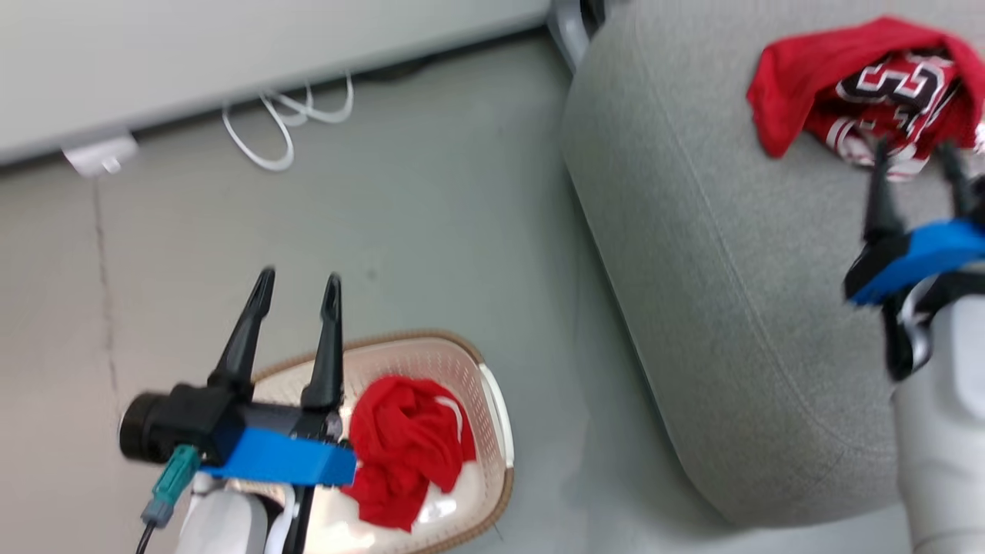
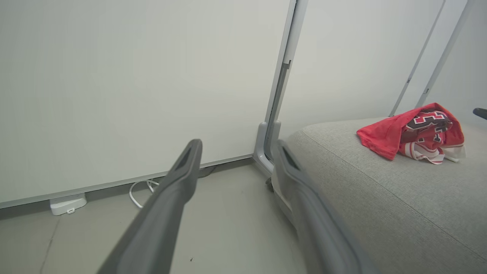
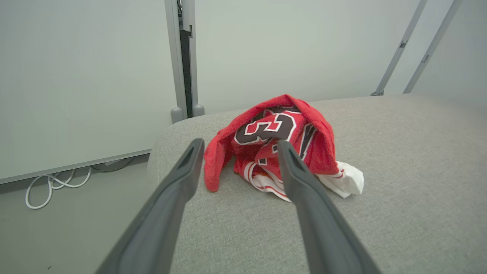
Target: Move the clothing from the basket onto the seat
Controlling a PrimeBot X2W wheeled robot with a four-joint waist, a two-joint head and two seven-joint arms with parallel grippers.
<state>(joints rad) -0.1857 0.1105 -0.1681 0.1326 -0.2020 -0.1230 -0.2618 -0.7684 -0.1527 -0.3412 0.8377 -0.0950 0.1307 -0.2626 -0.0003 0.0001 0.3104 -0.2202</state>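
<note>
A crumpled red jersey (image 1: 869, 85) with black numerals and white trim lies on the grey seat (image 1: 716, 254) at the upper right; it also appears as the jersey (image 3: 276, 146) and the jersey (image 2: 414, 131). My right gripper (image 1: 916, 150) hovers open just in front of it, holding nothing. Plain red shorts (image 1: 408, 446) lie bunched in the cream basket (image 1: 492, 400) at the bottom. My left gripper (image 1: 298, 281) stands open and empty above the basket's left side, fingers pointing toward the wall.
The basket stands on grey floor beside the seat (image 2: 380, 205). A white wall panel (image 1: 231, 54) runs along the back, with looped white cables (image 1: 285, 123) and a small white box (image 1: 100, 154) at its foot. A metal post (image 2: 277, 114) rises by the seat's corner.
</note>
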